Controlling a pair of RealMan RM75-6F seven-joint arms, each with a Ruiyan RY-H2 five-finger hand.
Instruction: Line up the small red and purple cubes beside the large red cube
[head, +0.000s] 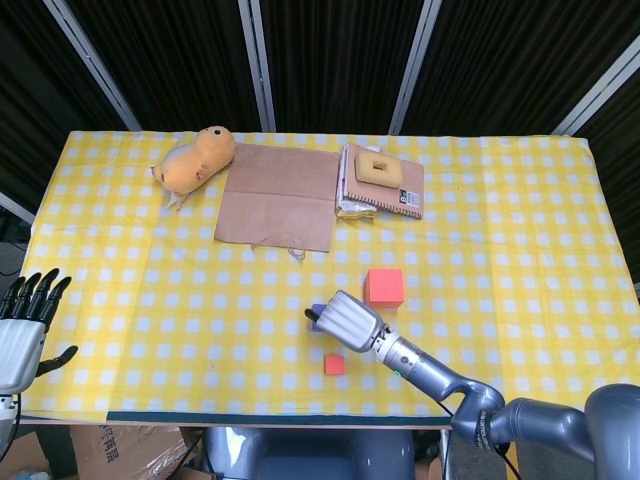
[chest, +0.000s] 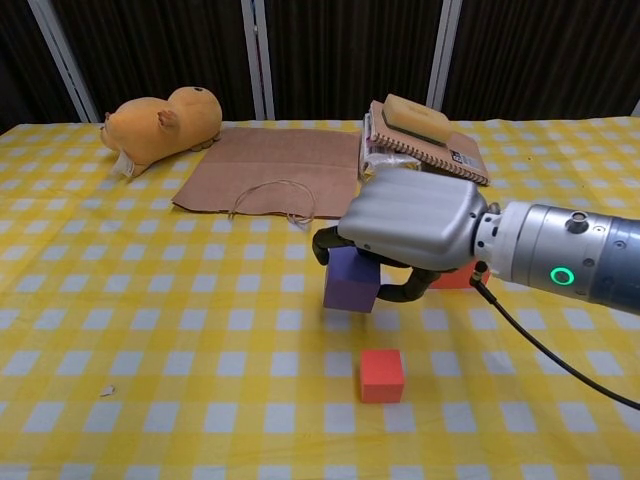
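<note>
My right hand (chest: 410, 228) (head: 347, 319) grips the purple cube (chest: 350, 282) (head: 319, 316) and holds it just above the cloth, left of the large red cube (head: 384, 287). In the chest view that large red cube (chest: 456, 276) is mostly hidden behind the hand. The small red cube (chest: 381, 375) (head: 335, 365) lies on the cloth in front of the hand, untouched. My left hand (head: 22, 330) hangs off the table's left front corner, fingers spread and empty.
A paper bag (head: 277, 195) lies flat at the back centre, with a plush hamster (head: 195, 158) to its left. A notebook stack with a sponge on top (head: 382, 180) sits behind the large red cube. A yellow checked cloth (head: 150, 300) covers the table.
</note>
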